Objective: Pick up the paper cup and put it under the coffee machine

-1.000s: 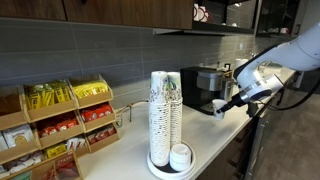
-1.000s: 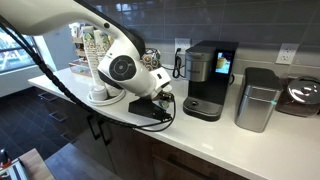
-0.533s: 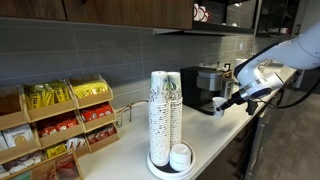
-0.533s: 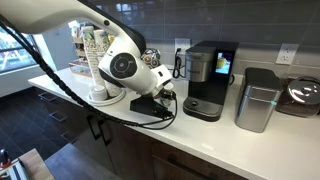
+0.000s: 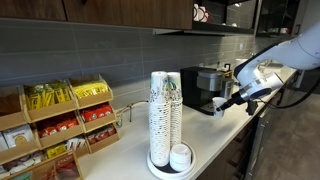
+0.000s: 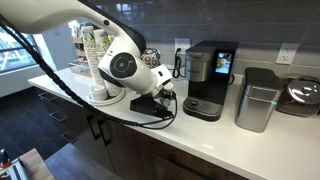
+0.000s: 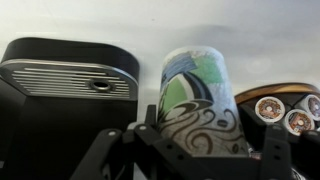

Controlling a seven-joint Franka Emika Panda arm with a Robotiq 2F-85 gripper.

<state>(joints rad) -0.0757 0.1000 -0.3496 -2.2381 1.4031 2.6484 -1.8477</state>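
- Grille and black base of the coffee machine fill the left of the wrist view.
- Middle: the paper cup, printed with green, blue and black swirls, sits between the fingers of the gripper. The dark fingers press on both its sides, so the gripper is clamped on the cup.
- The cup is just beside the machine's base, outside the recess; whether it touches the counter cannot be told.
- Right: coffee pods lie behind the cup.
- In an exterior view the gripper hangs low over the counter, in front of the machine — the cup is small but can be made out there.
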